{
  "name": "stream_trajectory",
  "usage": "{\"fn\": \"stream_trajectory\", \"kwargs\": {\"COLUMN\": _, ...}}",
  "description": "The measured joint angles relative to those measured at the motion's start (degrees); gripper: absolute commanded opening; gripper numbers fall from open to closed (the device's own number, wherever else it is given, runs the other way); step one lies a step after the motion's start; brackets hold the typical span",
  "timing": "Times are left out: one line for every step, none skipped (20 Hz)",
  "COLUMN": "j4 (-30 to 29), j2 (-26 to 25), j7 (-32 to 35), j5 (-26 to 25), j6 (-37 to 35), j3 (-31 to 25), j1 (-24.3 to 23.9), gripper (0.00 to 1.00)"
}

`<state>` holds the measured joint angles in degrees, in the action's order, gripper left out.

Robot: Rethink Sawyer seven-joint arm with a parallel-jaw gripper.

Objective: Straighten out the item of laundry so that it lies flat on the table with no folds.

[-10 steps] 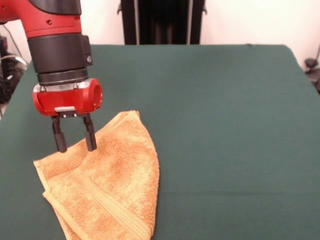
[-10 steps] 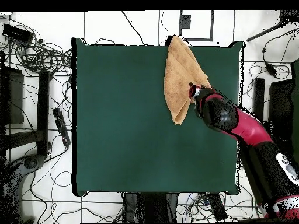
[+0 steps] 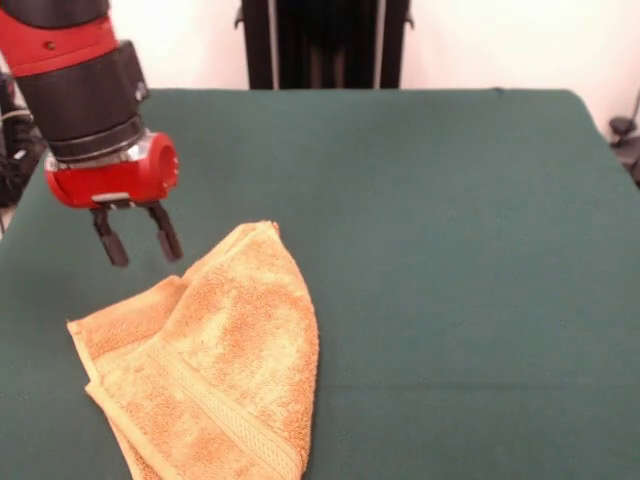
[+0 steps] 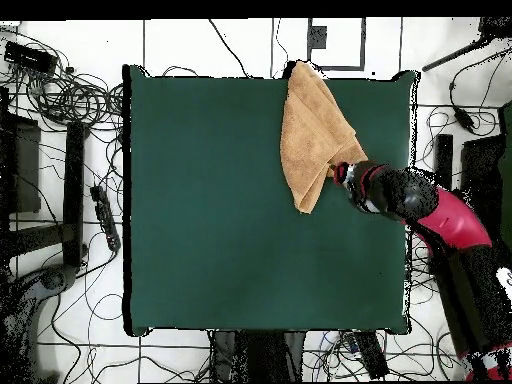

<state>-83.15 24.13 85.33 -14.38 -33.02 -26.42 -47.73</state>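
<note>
One towel lies folded over itself near a corner of the green table. The gripper hangs above it with jaws apart, holding nothing.

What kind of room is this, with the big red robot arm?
Probably a robot lab. A red and black gripper hangs open over a dark green cloth-covered table, beside a rumpled orange-yellow terry towel, and tangled black cables lie on the tiled floor.
</note>
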Motion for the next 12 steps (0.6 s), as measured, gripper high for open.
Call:
{"fn": "stream_trajectory", "kwargs": {"j4": 0.1, "j2": 0.0, "j7": 0.0, "j5": -0.2, "j6": -0.4, "j3": 0.1, "j1": -0.2, "gripper": 1.00}}
{"fn": "stream_trajectory", "kwargs": {"j4": 0.3, "j2": 0.0, "j7": 0.0, "j5": -0.5, "j6": -0.5, "j3": 0.2, "j1": -0.4, "gripper": 1.00}}
{"fn": "stream_trajectory", "kwargs": {"j4": 0.4, "j2": 0.0, "j7": 0.0, "j5": -1.0, "j6": -0.4, "j3": 0.4, "j1": -0.7, "gripper": 1.00}}
{"fn": "stream_trajectory", "kwargs": {"j4": 0.5, "j2": -0.1, "j7": 0.0, "j5": -1.3, "j6": -0.1, "j3": 0.5, "j1": -0.9, "gripper": 1.00}}
{"fn": "stream_trajectory", "kwargs": {"j4": 0.5, "j2": -0.1, "j7": 0.0, "j5": -1.9, "j6": 0.6, "j3": 0.6, "j1": -1.1, "gripper": 1.00}}
{"fn": "stream_trajectory", "kwargs": {"j4": 0.5, "j2": -0.2, "j7": 0.0, "j5": -2.2, "j6": 1.1, "j3": 0.7, "j1": -1.3, "gripper": 1.00}}
{"fn": "stream_trajectory", "kwargs": {"j4": 0.5, "j2": -0.3, "j7": 0.0, "j5": -2.7, "j6": 1.8, "j3": 0.9, "j1": -1.4, "gripper": 1.00}}
{"fn": "stream_trajectory", "kwargs": {"j4": 0.5, "j2": -0.6, "j7": 0.0, "j5": -3.2, "j6": 2.9, "j3": 1.1, "j1": -1.6, "gripper": 1.00}}
{"fn": "stream_trajectory", "kwargs": {"j4": 0.5, "j2": -1.2, "j7": 0.0, "j5": -3.6, "j6": 4.2, "j3": 1.3, "j1": -1.9, "gripper": 1.00}}
{"fn": "stream_trajectory", "kwargs": {"j4": 0.5, "j2": -1.6, "j7": 0.0, "j5": -3.7, "j6": 4.8, "j3": 1.3, "j1": -2.1, "gripper": 1.00}}
{"fn": "stream_trajectory", "kwargs": {"j4": 0.5, "j2": -2.1, "j7": 0.0, "j5": -3.9, "j6": 5.7, "j3": 1.3, "j1": -2.4, "gripper": 1.00}}
{"fn": "stream_trajectory", "kwargs": {"j4": 0.5, "j2": -3.2, "j7": 0.0, "j5": -4.0, "j6": 6.9, "j3": 1.3, "j1": -3.0, "gripper": 1.00}}
